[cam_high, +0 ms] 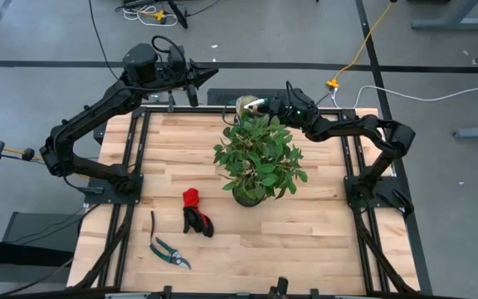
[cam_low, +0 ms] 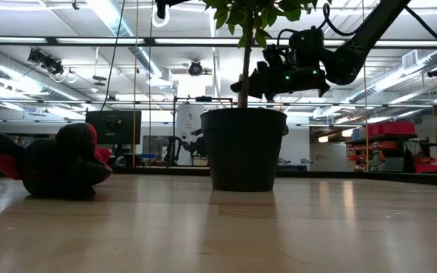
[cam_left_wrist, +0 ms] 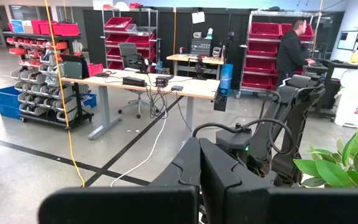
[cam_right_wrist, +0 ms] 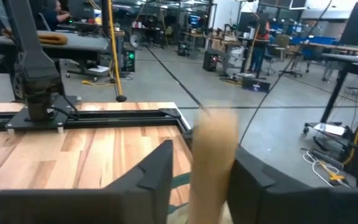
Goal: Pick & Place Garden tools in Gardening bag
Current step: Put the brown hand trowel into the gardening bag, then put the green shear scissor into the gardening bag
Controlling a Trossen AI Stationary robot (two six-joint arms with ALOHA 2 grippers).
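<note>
Right claw [cam_high: 260, 104] sits at the table's far edge, just behind the plant [cam_high: 259, 158], over the bag [cam_high: 245, 106]. Its fingers are apart, with a tan wooden handle [cam_right_wrist: 213, 158] upright in the gap between them (blurred in the right wrist view, so whether the pads touch it I cannot tell). Looks like the release step: one tool being dropped into the bag.

Left claw [cam_high: 191, 87] waits raised at the far left corner of the table, fingers together, nothing in it.

Still on the table, near side: gloves [cam_high: 195, 213] to the left of the plant's pot, shears [cam_high: 168, 249] nearer the front edge, left of the gloves, well apart from the bag.

Next move, likely: lift the right claw clear of the bag, swing around the foliage (snag risk), come down on the gloves or shears with fingers wide, then carry back over the plant.
</note>
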